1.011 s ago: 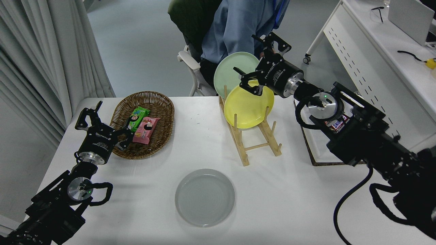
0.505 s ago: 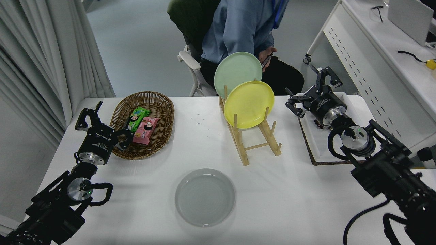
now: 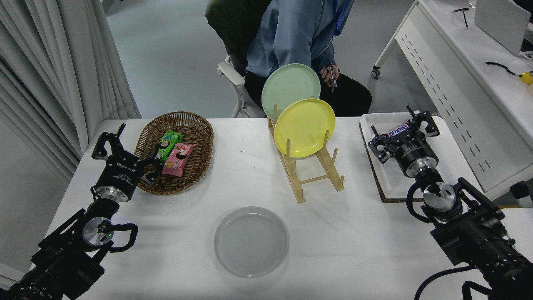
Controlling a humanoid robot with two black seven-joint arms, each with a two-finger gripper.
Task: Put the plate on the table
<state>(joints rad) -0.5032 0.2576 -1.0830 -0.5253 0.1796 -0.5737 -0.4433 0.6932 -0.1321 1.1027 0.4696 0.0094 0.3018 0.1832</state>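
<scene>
The light-grey plate [image 3: 250, 241] lies flat on the white table [image 3: 341, 233], near its front middle, with nothing touching it. My right gripper [image 3: 403, 130] is open and empty, over the white tray at the table's right side, far from the plate. My left gripper [image 3: 127, 146] is open and parked at the lower left, by the wicker basket.
A wooden rack [image 3: 312, 171] holds a yellow plate [image 3: 305, 127] and a pale green plate [image 3: 290, 84]. A wicker basket [image 3: 200, 127] holds snack packs. A white tray [image 3: 385, 175] holds a Snickers bar [image 3: 399, 129]. A person in blue [image 3: 291, 33] sits at the far side.
My right arm has drawn back from the rack's plates, moving right and towards me, and now rests over the tray. The grey plate and left arm have not moved.
</scene>
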